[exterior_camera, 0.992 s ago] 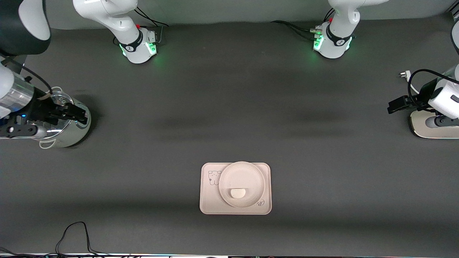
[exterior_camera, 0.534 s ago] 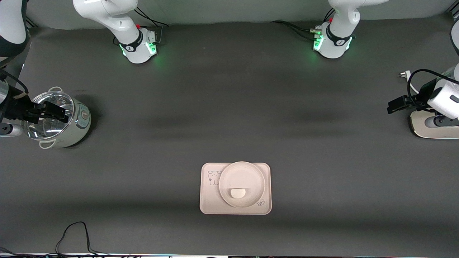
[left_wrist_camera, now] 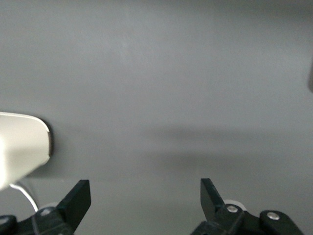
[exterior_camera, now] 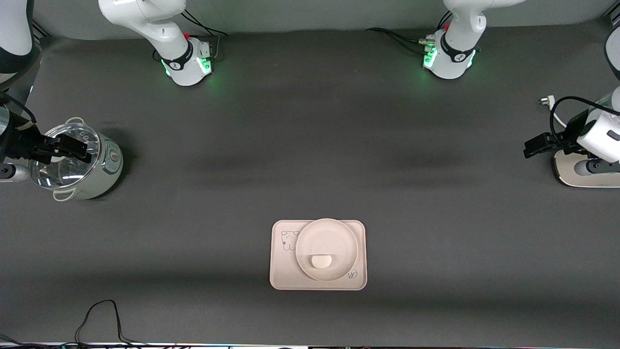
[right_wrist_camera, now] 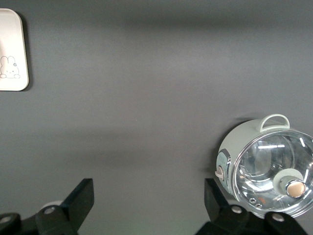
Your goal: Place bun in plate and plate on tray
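Note:
The bun (exterior_camera: 321,261) lies in the round cream plate (exterior_camera: 339,237), toward the plate's edge nearer the front camera. The plate sits on the pinkish-beige tray (exterior_camera: 283,271), between the arms and near the front camera. A corner of the tray shows in the right wrist view (right_wrist_camera: 12,49). My right gripper (exterior_camera: 80,150) is open and empty, up over the white pot at its end of the table; its fingers show in the right wrist view (right_wrist_camera: 149,193). My left gripper (exterior_camera: 529,147) is open and empty at its end of the table, and also shows in its wrist view (left_wrist_camera: 145,196).
A white pot with a glass lid (exterior_camera: 80,167) stands at the right arm's end; it also shows in the right wrist view (right_wrist_camera: 266,166). A white flat device (exterior_camera: 579,172) with a cable and plug lies at the left arm's end. A black cable (exterior_camera: 99,315) loops near the front edge.
My right arm has drawn back toward its end of the table, uncovering more of the pot's lid. The left arm has barely moved. Tray, plate and bun are unmoved.

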Tool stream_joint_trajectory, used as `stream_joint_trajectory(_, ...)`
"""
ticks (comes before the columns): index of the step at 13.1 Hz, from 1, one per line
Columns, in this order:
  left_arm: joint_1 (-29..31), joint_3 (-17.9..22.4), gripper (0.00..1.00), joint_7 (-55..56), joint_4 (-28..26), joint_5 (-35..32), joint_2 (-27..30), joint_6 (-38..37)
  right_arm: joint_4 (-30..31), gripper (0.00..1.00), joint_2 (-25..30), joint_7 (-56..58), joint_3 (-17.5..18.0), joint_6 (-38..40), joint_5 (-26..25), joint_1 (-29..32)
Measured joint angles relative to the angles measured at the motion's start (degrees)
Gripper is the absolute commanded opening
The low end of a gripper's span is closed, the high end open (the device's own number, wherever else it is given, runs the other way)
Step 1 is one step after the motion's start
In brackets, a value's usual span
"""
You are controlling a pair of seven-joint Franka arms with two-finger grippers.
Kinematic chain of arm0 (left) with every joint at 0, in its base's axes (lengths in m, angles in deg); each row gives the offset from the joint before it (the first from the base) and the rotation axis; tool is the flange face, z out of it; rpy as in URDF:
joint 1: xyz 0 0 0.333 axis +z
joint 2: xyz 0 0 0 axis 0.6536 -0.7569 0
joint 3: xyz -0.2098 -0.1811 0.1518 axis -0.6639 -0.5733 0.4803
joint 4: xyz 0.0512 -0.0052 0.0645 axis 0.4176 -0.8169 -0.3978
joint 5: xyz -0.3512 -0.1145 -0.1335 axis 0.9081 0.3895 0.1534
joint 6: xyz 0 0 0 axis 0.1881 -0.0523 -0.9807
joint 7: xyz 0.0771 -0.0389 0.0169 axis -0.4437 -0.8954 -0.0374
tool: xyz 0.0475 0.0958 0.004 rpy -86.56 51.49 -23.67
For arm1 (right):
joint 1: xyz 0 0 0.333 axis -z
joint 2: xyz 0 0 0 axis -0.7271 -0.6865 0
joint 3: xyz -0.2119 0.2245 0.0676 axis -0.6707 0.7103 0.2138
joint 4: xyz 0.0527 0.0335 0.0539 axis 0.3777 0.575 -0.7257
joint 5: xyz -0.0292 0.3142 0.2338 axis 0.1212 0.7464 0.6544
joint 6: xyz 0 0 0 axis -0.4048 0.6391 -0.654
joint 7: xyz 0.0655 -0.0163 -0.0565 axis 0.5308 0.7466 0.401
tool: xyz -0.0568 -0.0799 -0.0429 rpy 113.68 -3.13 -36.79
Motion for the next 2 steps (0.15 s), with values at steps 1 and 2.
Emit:
stream_joint_trajectory(1,-0.1,-0.1,1.00,0.0,-0.2,-0.4,0.0,1.1,0.0,1.00,0.0,0.0,0.0,0.0,0.0,0.0)
stream_joint_trajectory(2,-0.2,-0.2,1.00,0.0,-0.2,-0.5,0.0,1.4,0.0,1.00,0.0,0.0,-0.1,0.0,0.0,0.0)
